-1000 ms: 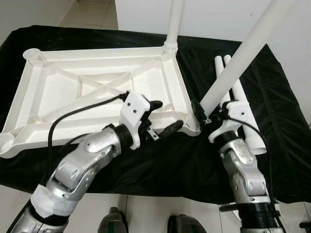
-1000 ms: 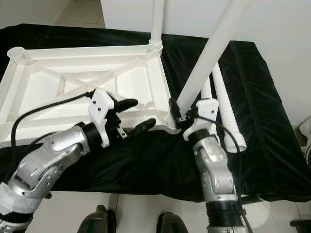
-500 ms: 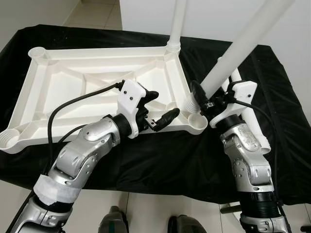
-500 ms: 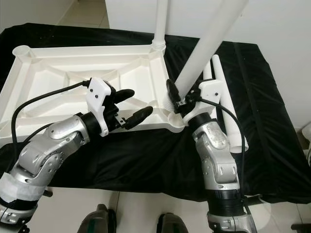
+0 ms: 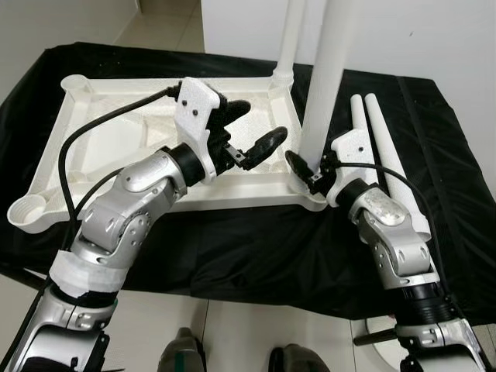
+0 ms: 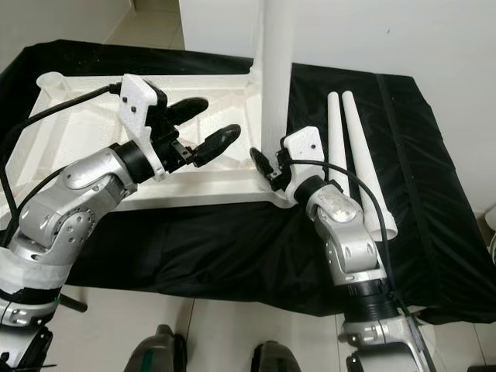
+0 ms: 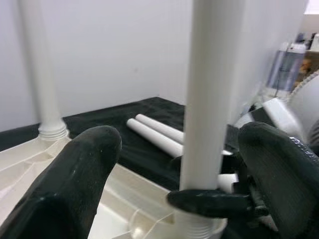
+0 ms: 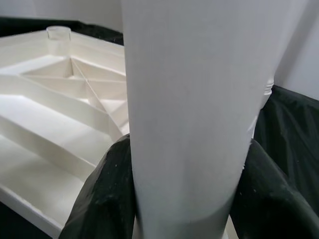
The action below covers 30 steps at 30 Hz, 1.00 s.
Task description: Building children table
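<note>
Right hand [image 5: 304, 172] grips upright leg [image 5: 323, 85] at tabletop [image 5: 116, 147] corner; left hand [image 5: 249, 132] wide

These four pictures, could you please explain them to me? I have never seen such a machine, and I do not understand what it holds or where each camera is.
It is a humanoid robot with two silver arms. Two pictures come from cameras on its head, looking down; the other two from its wrists. On a black cloth lies a white tabletop, upside down. One leg already stands in a far corner. The right hand is shut on a second leg, upright at the near corner. The left hand hovers open beside it. Two spare legs lie to the right.
</note>
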Motion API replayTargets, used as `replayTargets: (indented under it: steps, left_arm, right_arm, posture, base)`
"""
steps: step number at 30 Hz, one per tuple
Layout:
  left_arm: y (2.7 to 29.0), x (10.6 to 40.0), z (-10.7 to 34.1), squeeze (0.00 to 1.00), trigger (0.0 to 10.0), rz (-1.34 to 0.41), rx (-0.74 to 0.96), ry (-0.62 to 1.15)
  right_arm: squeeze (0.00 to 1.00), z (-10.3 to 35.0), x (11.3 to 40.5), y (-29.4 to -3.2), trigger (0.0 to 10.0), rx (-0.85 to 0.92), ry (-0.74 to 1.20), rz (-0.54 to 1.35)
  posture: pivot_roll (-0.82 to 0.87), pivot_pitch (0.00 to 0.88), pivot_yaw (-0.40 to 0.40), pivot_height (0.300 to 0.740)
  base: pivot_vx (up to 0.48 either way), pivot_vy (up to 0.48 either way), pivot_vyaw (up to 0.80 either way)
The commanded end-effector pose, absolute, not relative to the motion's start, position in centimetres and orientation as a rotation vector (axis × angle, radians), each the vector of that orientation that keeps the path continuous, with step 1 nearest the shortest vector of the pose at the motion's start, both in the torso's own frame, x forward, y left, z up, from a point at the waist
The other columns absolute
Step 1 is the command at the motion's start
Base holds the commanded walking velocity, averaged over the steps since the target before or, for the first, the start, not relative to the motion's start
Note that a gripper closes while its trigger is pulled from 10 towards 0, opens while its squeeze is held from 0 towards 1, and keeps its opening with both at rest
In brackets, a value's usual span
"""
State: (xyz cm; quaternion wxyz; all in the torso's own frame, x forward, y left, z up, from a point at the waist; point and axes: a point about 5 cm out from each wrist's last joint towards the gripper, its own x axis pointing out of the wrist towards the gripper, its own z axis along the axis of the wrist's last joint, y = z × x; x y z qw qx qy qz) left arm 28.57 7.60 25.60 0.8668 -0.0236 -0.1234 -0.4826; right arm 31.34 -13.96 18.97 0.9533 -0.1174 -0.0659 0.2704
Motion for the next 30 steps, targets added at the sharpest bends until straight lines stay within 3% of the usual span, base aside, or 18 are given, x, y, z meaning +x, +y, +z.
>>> replayTargets:
  steps: [1,24,30]
  left_arm:
    - [7.0,27.6,26.0,0.0,10.0,-1.198,-0.029,-0.278]
    - [4.3,29.2,29.1,0.0,10.0,-1.263,-0.151,-0.351]
    - [4.7,29.7,29.9,0.0,10.0,-1.242,-0.19,-0.321]
  right_arm:
    - [0.0,19.2,31.4,-13.7,10.0,-0.262,-0.142,0.568]
    - [0.0,19.6,32.1,-11.4,10.0,-0.369,-0.152,0.801]
    - [0.0,19.5,32.3,-11.4,10.0,-0.383,-0.149,0.806]
  posture:
    - [0.03,0.024,0.005,0.74]
    - [0.02,0.026,0.021,0.74]
    - [0.03,0.025,0.026,0.74]
  base:
    - [0.0,0.0,0.0]
    - [0.0,0.0,0.0]
    - [0.0,0.0,0.0]
